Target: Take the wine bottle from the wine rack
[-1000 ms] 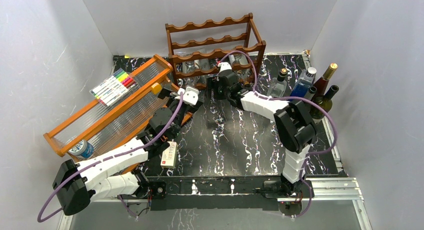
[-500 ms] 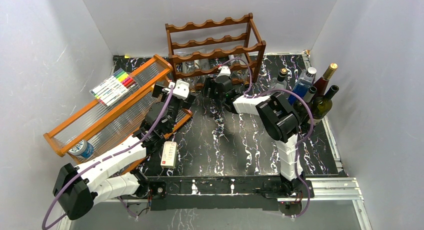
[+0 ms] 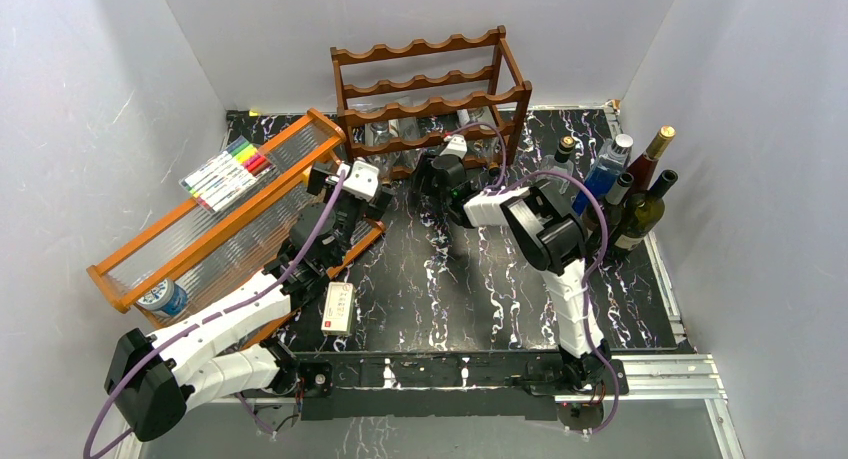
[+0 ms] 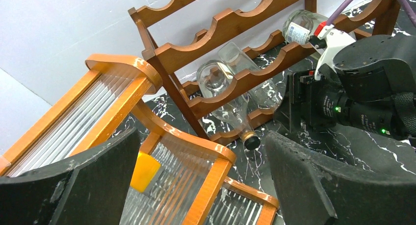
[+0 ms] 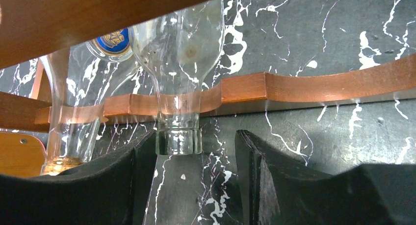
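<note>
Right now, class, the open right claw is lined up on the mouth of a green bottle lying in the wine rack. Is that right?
Not quite. The bottle is clear glass, not green; the right wrist view shows it. The rest stands: the open right claw is lined up on its mouth, and it lies in the wine rack.

Our black marbled table (image 3: 480, 279)
We see the wine rack (image 3: 430, 99) at upper centre, an orange-framed tray (image 3: 215, 219) across the left, upright bottles (image 3: 620, 179) clustered at the right edge, and a small white box (image 3: 339, 308) at lower left.
</note>
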Robot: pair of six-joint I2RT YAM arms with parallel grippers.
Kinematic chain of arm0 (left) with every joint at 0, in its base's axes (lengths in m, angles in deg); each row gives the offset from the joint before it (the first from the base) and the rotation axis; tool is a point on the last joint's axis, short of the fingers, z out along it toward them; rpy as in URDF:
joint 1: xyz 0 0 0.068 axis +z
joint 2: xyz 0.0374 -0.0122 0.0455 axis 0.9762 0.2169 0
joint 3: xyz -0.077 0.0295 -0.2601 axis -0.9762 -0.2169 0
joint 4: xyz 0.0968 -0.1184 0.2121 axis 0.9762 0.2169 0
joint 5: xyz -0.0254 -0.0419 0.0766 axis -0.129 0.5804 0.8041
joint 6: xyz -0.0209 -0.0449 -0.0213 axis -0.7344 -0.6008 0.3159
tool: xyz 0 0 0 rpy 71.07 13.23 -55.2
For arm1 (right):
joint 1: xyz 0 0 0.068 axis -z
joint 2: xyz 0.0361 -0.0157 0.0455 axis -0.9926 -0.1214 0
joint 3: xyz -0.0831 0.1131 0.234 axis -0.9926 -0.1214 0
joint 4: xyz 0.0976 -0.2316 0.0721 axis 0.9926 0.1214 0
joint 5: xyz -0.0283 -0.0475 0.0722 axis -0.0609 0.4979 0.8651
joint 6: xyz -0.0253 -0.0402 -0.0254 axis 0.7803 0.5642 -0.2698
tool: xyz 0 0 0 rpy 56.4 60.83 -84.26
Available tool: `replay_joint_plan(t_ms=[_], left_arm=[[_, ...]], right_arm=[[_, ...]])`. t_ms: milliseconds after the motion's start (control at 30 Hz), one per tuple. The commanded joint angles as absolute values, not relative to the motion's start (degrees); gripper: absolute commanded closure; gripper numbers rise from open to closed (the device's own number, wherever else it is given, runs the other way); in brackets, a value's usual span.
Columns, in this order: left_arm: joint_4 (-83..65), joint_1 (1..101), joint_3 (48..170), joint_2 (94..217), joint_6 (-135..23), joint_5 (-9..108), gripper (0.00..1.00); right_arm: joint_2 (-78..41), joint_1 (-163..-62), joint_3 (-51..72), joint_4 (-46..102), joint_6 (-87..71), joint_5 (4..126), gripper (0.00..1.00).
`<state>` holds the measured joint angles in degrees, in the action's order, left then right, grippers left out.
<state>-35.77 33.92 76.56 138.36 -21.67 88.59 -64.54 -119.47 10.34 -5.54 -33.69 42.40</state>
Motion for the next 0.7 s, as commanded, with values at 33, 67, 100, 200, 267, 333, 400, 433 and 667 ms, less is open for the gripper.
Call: replay_joint_plan(t_ms=[33, 67, 100, 200, 267, 333, 400, 433, 667], left_arm=[[-36.4, 34.1, 78.7, 136.8, -22.7, 87.2, 0.02], [-36.4, 34.1, 78.7, 136.9, -22.7, 87.1, 0.02], [-36.3, 34.2, 78.7, 136.9, -22.7, 87.1, 0.02], [-36.3, 34.1, 78.7, 137.3, -23.0, 86.9, 0.02], [-36.2, 34.2, 78.6, 137.3, -23.2, 86.7, 0.02], [-36.1, 34.1, 78.7, 137.3, -23.3, 86.5, 0.02], [-36.0, 34.1, 78.7, 137.4, -23.3, 86.5, 0.02], [-36.0, 34.2, 78.7, 137.4, -23.3, 86.5, 0.02], [-35.9, 34.1, 78.8, 137.5, -23.9, 86.0, 0.02]], right_arm=[[-66.2, -119.1, 14.2, -9.3, -33.8, 40.7, 0.34], [-66.5, -119.0, 14.7, -9.3, -33.9, 40.8, 0.35], [-66.8, -119.0, 15.3, -9.1, -34.0, 40.9, 0.37], [-67.0, -119.0, 16.6, -8.7, -34.3, 41.3, 0.44], [-67.1, -119.0, 17.2, -8.6, -34.3, 41.6, 0.47], [-67.2, -118.9, 18.1, -8.1, -34.3, 42.3, 0.53], [-67.1, -118.9, 18.6, -7.0, -34.5, 43.0, 0.59], [-66.9, -118.9, 18.5, -6.6, -34.7, 43.2, 0.63], [-61.5, -118.8, 13.5, -5.8, -36.1, 45.2, 0.79]])
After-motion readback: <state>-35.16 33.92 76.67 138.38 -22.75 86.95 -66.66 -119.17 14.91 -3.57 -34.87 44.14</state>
